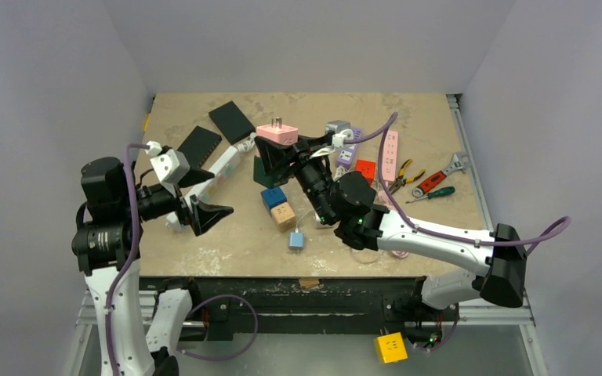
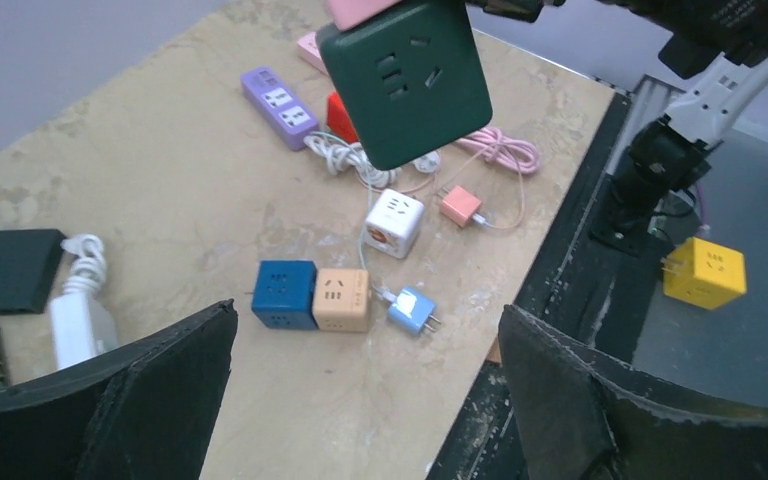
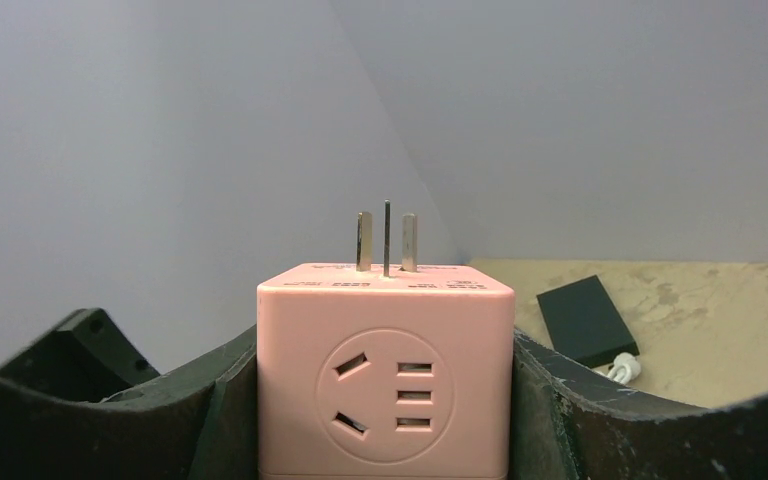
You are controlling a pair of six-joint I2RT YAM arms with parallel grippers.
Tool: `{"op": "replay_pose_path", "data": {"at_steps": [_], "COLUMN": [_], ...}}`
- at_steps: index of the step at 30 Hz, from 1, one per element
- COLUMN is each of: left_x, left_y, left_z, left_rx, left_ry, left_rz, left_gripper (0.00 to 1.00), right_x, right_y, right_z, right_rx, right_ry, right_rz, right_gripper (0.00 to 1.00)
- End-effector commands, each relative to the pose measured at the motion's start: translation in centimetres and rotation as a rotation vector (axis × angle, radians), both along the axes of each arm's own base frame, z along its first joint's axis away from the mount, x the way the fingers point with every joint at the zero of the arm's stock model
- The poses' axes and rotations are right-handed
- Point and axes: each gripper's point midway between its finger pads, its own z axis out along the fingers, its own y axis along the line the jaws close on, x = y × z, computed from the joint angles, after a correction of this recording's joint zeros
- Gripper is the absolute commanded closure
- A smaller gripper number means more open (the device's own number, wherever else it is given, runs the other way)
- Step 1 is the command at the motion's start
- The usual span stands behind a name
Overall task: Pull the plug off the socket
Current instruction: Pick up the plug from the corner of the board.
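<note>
My right gripper [image 1: 276, 150] is raised above the table and shut on a pink cube socket [image 3: 385, 370], whose bare prongs [image 3: 386, 240] point up. A dark green cube socket [image 2: 405, 75] hangs against the pink cube [image 2: 355, 10] and looks joined to it; the pair also shows in the top view, pink [image 1: 277, 133] over green [image 1: 269, 171]. My left gripper [image 1: 204, 196] is open and empty, to the left of and apart from the cubes, with its fingers [image 2: 110, 400] wide.
A blue cube [image 1: 273, 196] and a tan cube [image 1: 284, 215] lie joined on the table, with a light blue plug [image 1: 296, 240] near them. There are pink [image 1: 390, 155] and purple [image 2: 278, 105] power strips, black boxes [image 1: 232, 121], tools [image 1: 431, 184], and a yellow cube [image 1: 390, 347] below the table edge.
</note>
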Motion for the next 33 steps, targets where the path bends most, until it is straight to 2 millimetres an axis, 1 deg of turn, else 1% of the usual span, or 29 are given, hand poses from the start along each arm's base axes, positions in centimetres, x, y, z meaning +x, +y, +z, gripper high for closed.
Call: {"op": "replay_pose_path", "data": {"at_steps": [1, 3, 4, 6, 7, 9, 13, 15, 17, 18, 21, 25, 27, 29, 30, 31, 32, 33], "left_x": [-0.4, 0.9, 1.2, 1.8, 1.5, 1.3, 0.4, 0.4, 0.8, 0.9, 1.2, 2.2, 2.9, 3.7, 4.0, 4.1, 4.2, 4.5], "left_y": [-1.1, -1.1, -1.1, -1.1, -1.4, -2.0, -4.1, -4.3, -4.2, -4.3, -4.5, -4.6, -4.5, -4.2, -4.2, -4.2, -4.2, -4.2], "left_z": [-0.7, 0.2, 0.4, 1.9, 2.7, 3.6, 3.9, 4.2, 4.2, 3.9, 2.5, 0.9, 0.7, 1.0, 1.2, 1.5, 1.6, 1.7], "left_rx": [-0.044, -0.1, -0.136, -0.209, -0.245, -0.291, -0.282, -0.305, -0.309, -0.298, -0.259, -0.232, -0.23, -0.242, -0.248, -0.25, -0.25, -0.245], "left_ry": [0.044, 0.032, 0.032, -0.032, -0.056, -0.063, -0.02, -0.016, -0.018, -0.017, -0.003, 0.018, 0.007, -0.006, -0.008, -0.012, -0.014, -0.013], "left_rz": [-0.158, -0.123, -0.092, -0.026, -0.016, -0.023, -0.116, -0.117, -0.095, -0.086, -0.049, 0.016, 0.053, 0.093, 0.103, 0.104, 0.105, 0.11], "left_gripper": [0.0, 0.0, 0.0, 0.0, 0.0, 0.0, 0.0, 0.0, 0.0, 0.0, 0.0, 0.0, 0.0, 0.01, 0.03, 0.07, 0.12, 0.19], "right_x": [-0.7, -0.7, -0.8, -0.8, -0.8, -0.9, -1.7, -2.1, -2.5, -2.7, -3.2, -3.6, -3.8, -4.1, -4.3, -4.5, -4.7, -4.8], "right_y": [-1.1, -0.6, -0.4, 0.0, 0.1, 0.7, 1.9, 2.4, 2.7, 2.8, 3.2, 3.6, 3.9, 4.2, 4.4, 4.5, 4.6, 4.7], "right_z": [4.4, 4.6, 4.7, 4.9, 5.0, 5.3, 6.1, 6.4, 6.5, 6.7, 6.8, 7.0, 7.0, 7.0, 6.9, 6.9, 6.7, 6.6], "right_rx": [0.173, 0.189, 0.198, 0.21, 0.214, 0.219, 0.208, 0.203, 0.199, 0.205, 0.208, 0.218, 0.22, 0.218, 0.214, 0.214, 0.212, 0.209], "right_ry": [-0.054, -0.056, -0.058, -0.056, -0.053, -0.058, -0.087, -0.099, -0.106, -0.111, -0.123, -0.131, -0.13, -0.13, -0.13, -0.129, -0.128, -0.126], "right_rz": [0.012, 0.028, 0.036, 0.038, 0.034, 0.036, 0.04, 0.041, 0.043, 0.042, 0.048, 0.058, 0.071, 0.083, 0.091, 0.096, 0.1, 0.102], "right_gripper": [1.0, 1.0, 1.0, 1.0, 1.0, 1.0, 1.0, 1.0, 1.0, 1.0, 1.0, 1.0, 1.0, 1.0, 1.0, 1.0, 1.0, 1.0]}}
